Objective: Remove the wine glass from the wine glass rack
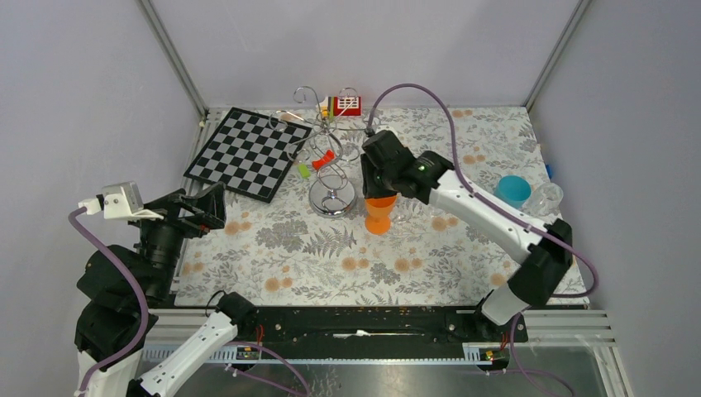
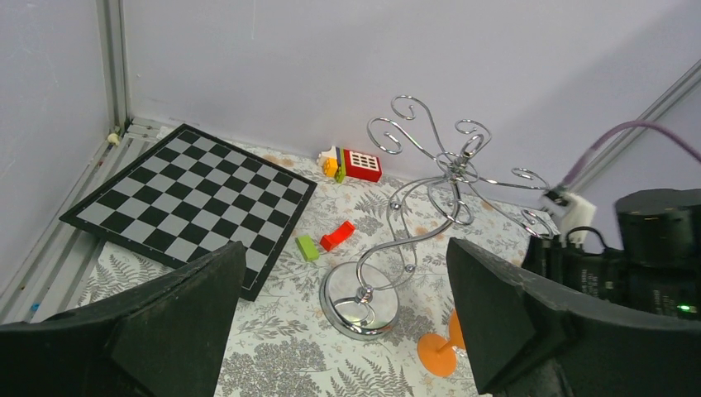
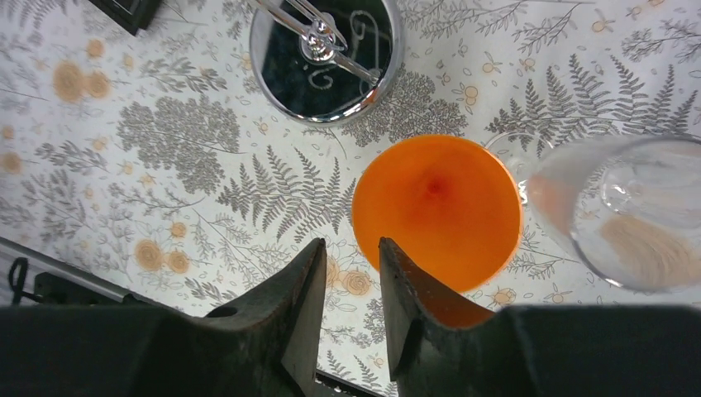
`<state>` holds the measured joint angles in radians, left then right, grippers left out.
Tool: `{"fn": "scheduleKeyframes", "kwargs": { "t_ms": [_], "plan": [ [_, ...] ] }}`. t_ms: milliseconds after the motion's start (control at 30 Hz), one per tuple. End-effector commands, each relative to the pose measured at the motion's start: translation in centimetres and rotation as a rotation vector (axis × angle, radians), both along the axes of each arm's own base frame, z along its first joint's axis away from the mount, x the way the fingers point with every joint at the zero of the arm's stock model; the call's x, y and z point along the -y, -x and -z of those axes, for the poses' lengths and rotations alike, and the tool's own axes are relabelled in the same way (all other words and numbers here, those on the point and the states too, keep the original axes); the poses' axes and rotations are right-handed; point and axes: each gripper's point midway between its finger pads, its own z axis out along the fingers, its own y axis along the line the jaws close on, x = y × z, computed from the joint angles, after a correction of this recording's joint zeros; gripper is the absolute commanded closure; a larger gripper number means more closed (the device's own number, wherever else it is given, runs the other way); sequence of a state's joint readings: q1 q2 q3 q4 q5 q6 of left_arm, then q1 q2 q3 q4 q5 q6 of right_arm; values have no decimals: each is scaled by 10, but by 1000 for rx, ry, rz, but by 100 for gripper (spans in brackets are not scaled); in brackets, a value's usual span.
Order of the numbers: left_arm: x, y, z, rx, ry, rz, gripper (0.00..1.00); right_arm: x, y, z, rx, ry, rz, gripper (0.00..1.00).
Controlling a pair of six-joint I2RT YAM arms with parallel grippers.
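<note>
An orange wine glass (image 1: 380, 213) stands upright on the flowered cloth, just right of the wine glass rack (image 1: 329, 157), a silver wire stand with a round shiny base (image 3: 326, 58). No glass hangs on the rack's curled arms (image 2: 430, 165). My right gripper (image 3: 351, 241) hovers straight above the orange glass (image 3: 438, 207), pointing down. Its jaws stand a little apart, with the bowl's left rim just by the gap and nothing pinched. A clear wine glass (image 3: 628, 215) stands right beside the orange one. My left gripper (image 2: 345, 248) is wide open and empty at the table's left, facing the rack.
A black-and-white chessboard (image 1: 248, 153) lies left of the rack. A small red block (image 2: 337, 236) and a green block (image 2: 307, 247) lie between them, and a red-and-white toy (image 1: 345, 105) sits by the back wall. A blue cup (image 1: 512, 190) and a clear cup (image 1: 546, 198) stand at the far right.
</note>
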<state>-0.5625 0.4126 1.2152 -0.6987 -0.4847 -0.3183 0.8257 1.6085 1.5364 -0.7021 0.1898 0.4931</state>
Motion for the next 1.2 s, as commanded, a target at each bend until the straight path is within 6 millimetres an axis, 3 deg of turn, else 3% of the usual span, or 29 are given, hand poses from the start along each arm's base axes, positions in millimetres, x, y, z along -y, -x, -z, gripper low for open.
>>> {"fn": "scheduleKeyframes", "kwargs": {
  "t_ms": [0,200,333,433,633,800,933,1167],
  "plan": [
    [-7,3,-10,20,28,-27,1,12,-1,-47,136,-108,65,62],
    [-9,8,-11,11,59,-27,1,39,20,-80,219,-205,99,58],
    [-14,13,-7,-21,79,-43,1,72,40,-101,293,-247,127,54],
    [-20,20,4,-82,75,-56,1,113,62,-123,392,-271,156,48],
    [-26,33,31,-173,97,-72,1,220,117,-161,632,-311,269,37],
    [-24,37,37,-177,103,-43,1,279,155,-188,815,-350,284,34],
    [-24,43,33,-158,65,-16,1,309,174,-197,910,-346,295,30],
    [-35,49,30,-121,38,-44,1,336,188,-198,990,-346,334,20]
  ]
}}
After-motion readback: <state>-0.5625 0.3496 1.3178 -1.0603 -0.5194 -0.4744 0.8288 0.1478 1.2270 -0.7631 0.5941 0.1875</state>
